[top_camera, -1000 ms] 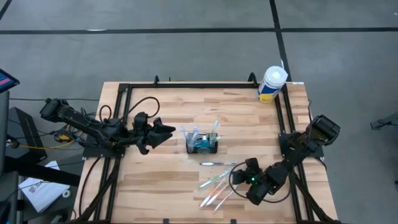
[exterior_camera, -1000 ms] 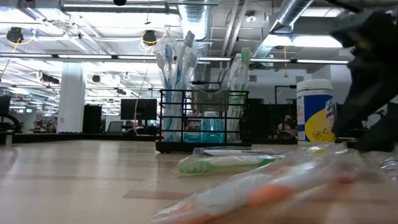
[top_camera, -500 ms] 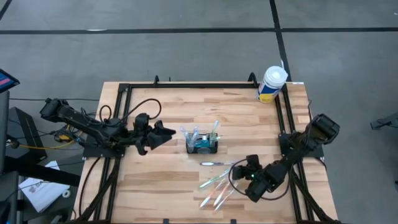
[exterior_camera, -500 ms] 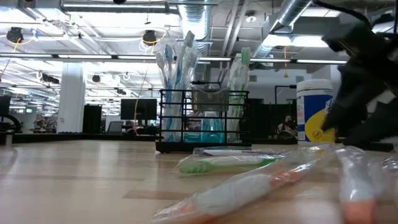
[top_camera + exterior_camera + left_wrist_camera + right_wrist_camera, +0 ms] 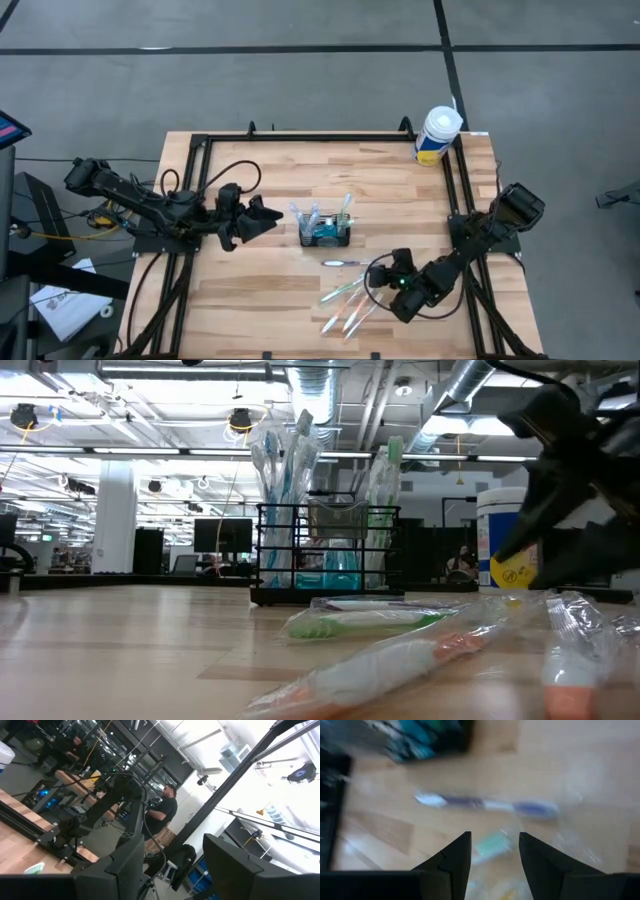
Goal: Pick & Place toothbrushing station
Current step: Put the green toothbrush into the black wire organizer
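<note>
Station: small black wire-mesh caddy (image 5: pixel 325 233) holding upright toothbrushes, mid wooden worktop (image 5: pixel 400 190).
Right claw (image 5: pixel 384 276): fingers parted, empty, above wrapped toothbrushes (image 5: pixel 348 305) near the caddy.
Left claw (image 5: pixel 270 217): parted, empty, beside the caddy.

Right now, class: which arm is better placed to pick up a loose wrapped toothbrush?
Right. The right gripper hangs open by the loose toothbrushes; the left gripper waits beyond the caddy.
</note>
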`<state>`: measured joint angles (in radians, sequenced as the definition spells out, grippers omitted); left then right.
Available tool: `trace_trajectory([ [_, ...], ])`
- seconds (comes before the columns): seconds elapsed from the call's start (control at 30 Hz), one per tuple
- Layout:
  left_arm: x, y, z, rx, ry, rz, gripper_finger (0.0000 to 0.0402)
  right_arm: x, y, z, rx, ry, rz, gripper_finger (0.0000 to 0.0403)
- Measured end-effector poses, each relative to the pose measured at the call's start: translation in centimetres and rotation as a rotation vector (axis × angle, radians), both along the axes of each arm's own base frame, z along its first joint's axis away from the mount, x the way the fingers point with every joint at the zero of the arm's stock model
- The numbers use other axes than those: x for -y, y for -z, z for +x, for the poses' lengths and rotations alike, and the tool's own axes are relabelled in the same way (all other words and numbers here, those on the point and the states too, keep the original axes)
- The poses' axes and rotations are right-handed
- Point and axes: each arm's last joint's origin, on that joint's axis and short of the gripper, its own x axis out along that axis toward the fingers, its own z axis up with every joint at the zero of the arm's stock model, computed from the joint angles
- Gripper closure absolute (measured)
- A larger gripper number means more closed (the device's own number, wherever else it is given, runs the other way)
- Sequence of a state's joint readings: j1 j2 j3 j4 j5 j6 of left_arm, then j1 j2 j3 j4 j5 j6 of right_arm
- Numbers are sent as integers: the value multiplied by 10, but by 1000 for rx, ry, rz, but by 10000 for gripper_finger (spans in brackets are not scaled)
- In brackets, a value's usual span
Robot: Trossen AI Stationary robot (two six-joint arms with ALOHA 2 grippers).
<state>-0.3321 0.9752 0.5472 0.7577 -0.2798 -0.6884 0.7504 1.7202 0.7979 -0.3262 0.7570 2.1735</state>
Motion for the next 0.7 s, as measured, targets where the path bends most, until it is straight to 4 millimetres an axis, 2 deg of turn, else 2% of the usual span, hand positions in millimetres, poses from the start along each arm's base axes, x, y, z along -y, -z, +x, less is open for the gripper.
trace_trajectory([
  [0.17, 0, 2, 1, -21, 6, 7, 204, -8, 16, -2, -66, -36, 34, 247],
  [0.3, 1, 2, 1, -19, 28, 8, 204, -16, 19, -4, -43, -59, 45, 247],
  [0.47, 1, 2, 1, -20, 33, -7, 204, -25, 3, -11, -68, -122, 102, 247],
  [0.7, 1, 2, 1, -21, 34, -10, 204, -41, -12, -31, -108, -207, 65, 247],
])
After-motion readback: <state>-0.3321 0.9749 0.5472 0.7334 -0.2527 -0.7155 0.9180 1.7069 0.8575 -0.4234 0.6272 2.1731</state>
